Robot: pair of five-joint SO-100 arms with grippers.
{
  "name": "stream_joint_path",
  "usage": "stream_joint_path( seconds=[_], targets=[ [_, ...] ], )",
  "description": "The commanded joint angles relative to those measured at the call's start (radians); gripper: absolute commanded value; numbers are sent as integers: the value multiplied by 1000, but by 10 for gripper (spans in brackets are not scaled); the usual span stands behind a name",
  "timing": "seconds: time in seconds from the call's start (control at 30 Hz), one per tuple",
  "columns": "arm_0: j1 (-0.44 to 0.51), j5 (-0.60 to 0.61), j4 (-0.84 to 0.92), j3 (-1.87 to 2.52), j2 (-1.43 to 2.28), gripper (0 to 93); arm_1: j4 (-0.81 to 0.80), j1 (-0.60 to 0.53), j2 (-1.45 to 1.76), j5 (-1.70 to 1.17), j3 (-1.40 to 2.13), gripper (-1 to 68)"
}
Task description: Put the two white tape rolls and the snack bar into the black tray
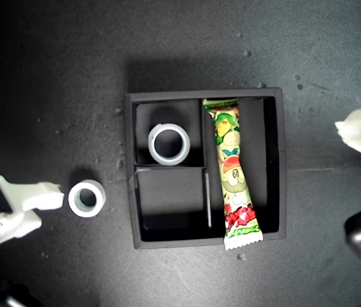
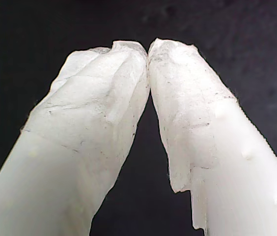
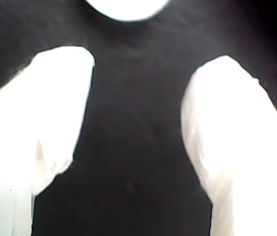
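Snack bar point(image 1: 234, 178): lies flat in the long compartment of the black tray point(image 1: 129, 173), the one toward the exterior view's right. Its long axis runs from the far wall to the near wall of the tray as that view shows it. The near crimped end rides over the tray's rim; the far end sits against the opposite wall.

Tape roll in tray point(image 1: 168, 144): rests flat, hole up, in the small compartment at the tray's upper left in the exterior view.

Loose tape roll point(image 1: 87, 198): rests flat, hole up, on the dark table point(image 1: 52, 77), just off the tray's left wall in the exterior view, apart from it.

My second gripper point(image 1: 52, 197): at the exterior view's left edge, one white fingertip point(image 1: 47, 194) just beside the loose roll. In the second wrist view the two fingers are spread wide with only bare table between them, and a white curved edge, likely that roll point(image 3: 126, 9), lies beyond the tips.

My first gripper point(image 2: 148, 49): tips pressed together, nothing between them, above bare table.
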Motion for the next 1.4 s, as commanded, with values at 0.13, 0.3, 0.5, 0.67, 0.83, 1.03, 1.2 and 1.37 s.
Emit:
stream_joint_path(
  seconds=[0.13, 0.3, 0.5, 0.67, 0.83, 1.03, 1.2, 1.37],
  targets=[
    [55, -18, -227, 101, -89, 144, -172, 86, 795, 155, 701, -5],
    [48, -9, -319, 121, -166, 150, -287, 74, 1169, 261, 1109, -6],
    [58, -23, -365, 118, -236, 153, -322, 78, 1520, 334, 1431, -6],
    [61, -48, -390, 138, -256, 155, -328, 91, 1663, 354, 1572, -6],
    [63, -52, -403, 138, -275, 155, -356, 91, 1663, 356, 1618, -6],
    [66, -58, -431, 140, -316, 155, -367, 84, 1663, 359, 1634, -6],
    [71, -64, -456, 150, -330, 153, -368, 84, 1663, 360, 1641, -6],
    [71, -72, -472, 163, -342, 150, -379, 84, 1663, 362, 1660, -6]
  ],
)
